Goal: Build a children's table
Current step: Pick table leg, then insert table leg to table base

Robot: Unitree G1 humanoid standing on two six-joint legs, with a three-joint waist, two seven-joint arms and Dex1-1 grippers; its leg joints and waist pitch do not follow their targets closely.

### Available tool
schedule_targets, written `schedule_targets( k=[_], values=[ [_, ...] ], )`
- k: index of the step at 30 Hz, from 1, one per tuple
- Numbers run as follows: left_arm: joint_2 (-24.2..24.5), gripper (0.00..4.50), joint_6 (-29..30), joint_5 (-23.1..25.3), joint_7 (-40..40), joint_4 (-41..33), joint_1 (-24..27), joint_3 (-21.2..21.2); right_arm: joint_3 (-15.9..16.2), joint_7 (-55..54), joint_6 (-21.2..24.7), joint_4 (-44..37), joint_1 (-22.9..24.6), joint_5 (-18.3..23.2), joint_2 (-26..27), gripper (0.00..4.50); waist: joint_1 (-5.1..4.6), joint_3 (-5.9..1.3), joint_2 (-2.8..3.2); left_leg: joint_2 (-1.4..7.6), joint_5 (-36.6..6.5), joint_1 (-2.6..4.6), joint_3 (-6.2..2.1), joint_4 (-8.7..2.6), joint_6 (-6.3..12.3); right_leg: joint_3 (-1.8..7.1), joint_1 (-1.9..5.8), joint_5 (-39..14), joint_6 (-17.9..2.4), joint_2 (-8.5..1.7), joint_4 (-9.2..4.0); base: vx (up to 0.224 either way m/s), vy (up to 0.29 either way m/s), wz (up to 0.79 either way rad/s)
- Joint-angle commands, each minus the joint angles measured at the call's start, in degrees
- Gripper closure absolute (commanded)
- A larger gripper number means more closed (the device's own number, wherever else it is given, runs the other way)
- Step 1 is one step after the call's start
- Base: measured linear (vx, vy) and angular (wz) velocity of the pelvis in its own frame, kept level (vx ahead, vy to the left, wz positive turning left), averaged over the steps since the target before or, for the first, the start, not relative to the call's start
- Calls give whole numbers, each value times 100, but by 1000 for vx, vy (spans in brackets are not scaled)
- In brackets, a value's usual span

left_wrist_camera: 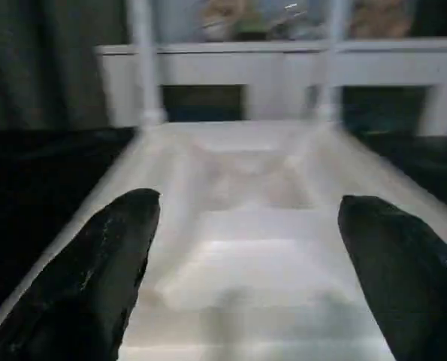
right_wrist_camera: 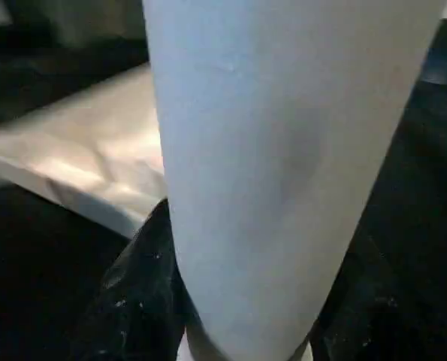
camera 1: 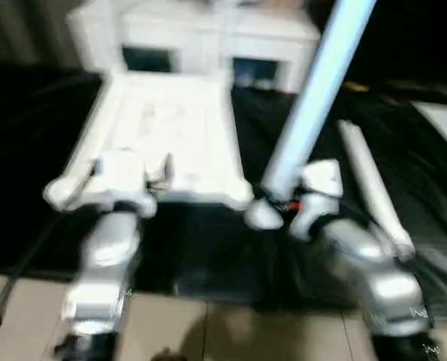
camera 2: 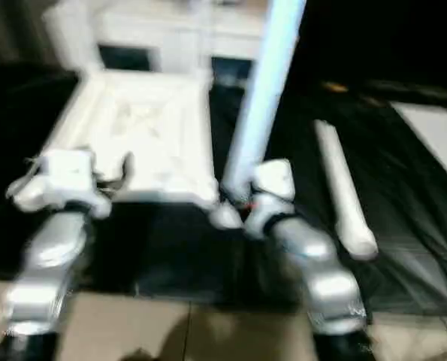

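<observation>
The tabletop [camera 1: 170,143] lies upside down on a black sheet [camera 1: 28,150] spread over the floor, its ribbed underside up so the corner sockets can take the legs. Two legs [left_wrist_camera: 142,60] seem already to stand in its far corners, in front of a white cabinet [camera 1: 208,37], though the blur leaves that uncertain.

The right tool [camera 1: 279,207] is clamped on a long white leg [camera 1: 313,98], its black fingers [right_wrist_camera: 144,278] pressed against either side of the tube. The leg is held steeply upright, leaning away to the right, with its lower end just beside the tabletop's near right corner [camera 1: 242,192], probably so it can be lowered into that socket.

The left tool [left_wrist_camera: 246,263] hovers over the near left part of the tabletop with its fingers [left_wrist_camera: 103,271] spread wide apart and nothing between them, perhaps ready to steady the top.

A further leg [camera 1: 373,188] lies on the sheet to the right, well apart from the tabletop, within the right arm's reach.
</observation>
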Motion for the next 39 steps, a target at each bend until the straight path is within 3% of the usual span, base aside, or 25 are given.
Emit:
schedule_targets(
  k=[1, 2, 3, 4, 5, 6, 7, 8, 9, 10, 11, 12, 13, 14, 15, 17, 18, 19, 20, 23, 25, 30, 31, 35, 39],
  values=[
    [-103, 19, 11, 46, -41, -91, -43, -202, -242, -26, -61, -55, 82, 14, -182, 264, -218, -417, 169, 847, 414, 791, -540, -639, 1915, 195, -777, 159, 442, -119, 144, 179, 57, 10],
    [-101, 19, 10, 49, -47, -92, -42, -198, -241, -22, -73, -58, 90, 7, -191, 264, -225, -383, 113, 739, 738, 703, -369, -718, 2107, 227, -872, 509, 578, -122, 143, 146, 27, 10],
    [-85, 19, -7, 27, -78, -83, -45, -210, -250, -26, -113, -66, 118, -19, -215, 264, -268, -384, 35, 721, 724, 697, -303, -728, 2193, 304, -900, 776, 522, -184, 21, 146, 27, 10],
    [-77, 19, -13, 19, -91, -79, -46, -217, -257, -28, -123, -69, 127, -24, -221, 264, -305, -321, -127, 412, 249, 540, -50, -735, 2043, 421, -775, 1301, 180, -278, -462, 143, -37, 1],
    [-38, 19, -5, 16, -135, -76, -49, -246, -296, -51, -122, -88, 153, -30, -225, 264, -183, -320, -493, -137, -1022, 78, 294, -433, 1463, 911, -198, 176, 84, -558, -1135, 112, -94, 5],
    [-2, 19, -8, -11, -203, -62, -54, -270, -342, -78, -122, -107, 175, -48, -226, 264, -183, -320, -493, -137, -1022, 78, 294, -433, 1463, 911, -198, 176, 84, -558, -1135, 112, -94, 5],
    [22, 19, -9, -29, -248, -53, -57, -283, -371, -97, -117, -118, 187, -57, -224, 264, 44, -375, -438, -242, -683, -38, 117, 294, 787, 1438, 239, -2055, -642, -1145, -1426, 119, -97, 16],
    [19, 19, -88, -244, -506, -9, -49, -287, -451, -175, -132, -151, 211, -110, -276, 264, 58, -351, -382, -197, -214, -232, -2, 344, 439, 1417, 363, -1429, -1134, -1078, -1336, 139, -64, 9],
    [114, 19, -77, -236, -692, 20, -43, -377, -540, -222, -121, -181, 230, -83, -286, 264, 49, -327, -304, -128, 11, -262, -62, 302, 318, 1385, 351, -779, -1442, -1091, -1291, 139, -64, 9],
    [117, 19, -76, -235, -698, 21, -43, -380, -543, -224, -121, -182, 230, -82, -286, 264, 39, -308, -229, 56, 551, -221, -107, 13, 103, 1183, 214, 618, -1792, -916, -1161, 107, -19, 7],
    [259, 19, -1, -223, -961, 60, -40, -500, -652, -266, -108, -219, 259, -39, -313, 264, -10, -383, -12, 155, 1580, -121, -50, -458, 17, 788, 78, 1927, -1522, -455, -832, 100, 43, 4],
    [259, 19, -1, -223, -961, 60, -40, -500, -652, -266, -108, -219, 259, -39, -313, 264, -79, -355, -10, 223, 1812, -117, -66, -516, 231, 729, -62, 2362, -1248, -270, -745, 100, 43, 4],
    [396, 19, 3, -273, -1233, 176, -70, -560, -715, -269, -130, -210, 288, -59, -382, 264, -118, -501, 123, 389, 2647, 248, -170, -314, 194, 670, -303, 2854, -1017, -214, -607, 120, 61, 1],
    [449, 19, 15, -358, -1398, 251, -98, -574, -722, -267, -158, -192, 299, -101, -436, 264, -111, -513, 125, 348, 3482, 240, -168, -243, 199, 714, -323, 3265, -957, -256, -604, 80, 58, 5],
    [512, 19, 5, -426, -1573, 326, -135, -605, -722, -267, -189, -172, 300, -144, -481, 264, -85, -495, 141, 303, 3430, 214, -123, -243, 121, 730, -321, 3233, -953, -276, -640, 80, 58, 5],
    [631, 19, -34, -627, -2005, 495, -230, -672, -766, -250, -215, -129, 276, -149, -523, 264, -51, -412, 67, 244, 1607, 74, 17, -413, -240, 795, -188, 2523, -982, -367, -770, 5, 25, 2],
    [706, 19, -63, -743, -2282, 603, -301, -709, -790, -242, -230, -97, 246, -170, -558, 264, -47, -386, 102, 250, 1081, 74, 27, -459, -334, 805, -191, 2216, -985, -388, -804, 0, 0, 0],
    [757, 9, 29, -941, -2581, 679, -362, -702, -814, -223, -231, -66, 216, -172, -588, 264, -69, -336, 65, 274, 22, 106, 70, -548, -468, 822, -214, 1529, -992, -407, -879, -51, 7, 6],
    [849, 9, 46, -1218, -3053, 815, -475, -677, -860, -171, -219, -29, 173, -158, -639, 264, -80, -321, 51, 286, -381, 114, 90, -586, -489, 823, -210, 1192, -1005, -419, -906, -68, -4, 7],
    [1140, 9, -20, -1252, -3767, 1175, -753, -858, -909, 26, -150, 57, 72, -83, -771, 264, -140, -208, -23, 290, -1702, 202, 178, -705, -425, 858, -296, -1013, -814, -479, -1120, -72, -12, 5],
    [1281, 9, -77, -1224, -4169, 1471, -954, -975, -911, 210, -44, 85, 19, 44, -867, 264, -160, -202, -11, 300, -1618, 199, 175, -724, -373, 873, -299, -1448, -668, -518, -1175, -63, -22, 3],
    [1732, 9, -159, -806, -5243, 2594, -1669, -1548, -879, 808, 172, 203, -115, 304, -1247, 264, -195, -258, -18, 312, -1059, 121, 185, -721, -250, 862, -253, -693, -784, -503, -1104, 0, 0, 0],
    [1798, 9, -217, -731, -5399, 2875, -1835, -1650, -880, 906, 192, 232, -143, 336, -1312, 264, -187, -267, 0, 301, -1051, 148, 202, -711, -202, 864, -276, -584, -819, -491, -1107, 0, 0, 0],
    [2047, 35, -496, -307, -6035, 3759, -2290, -2102, -924, 1098, 192, 326, -227, 374, -1455, 264, -189, -332, 13, 316, -387, 74, 205, -678, -79, 845, -194, 556, -1055, -514, -990, 0, 0, 0],
    [2086, 68, -584, -282, -6419, 4211, -2544, -2208, -916, 1204, 223, 319, -239, 415, -1536, 264, -162, -416, 22, 323, 343, 70, 244, -593, 289, 808, -193, 2034, -1497, -501, -862, 0, 0, 0]
  ],
)
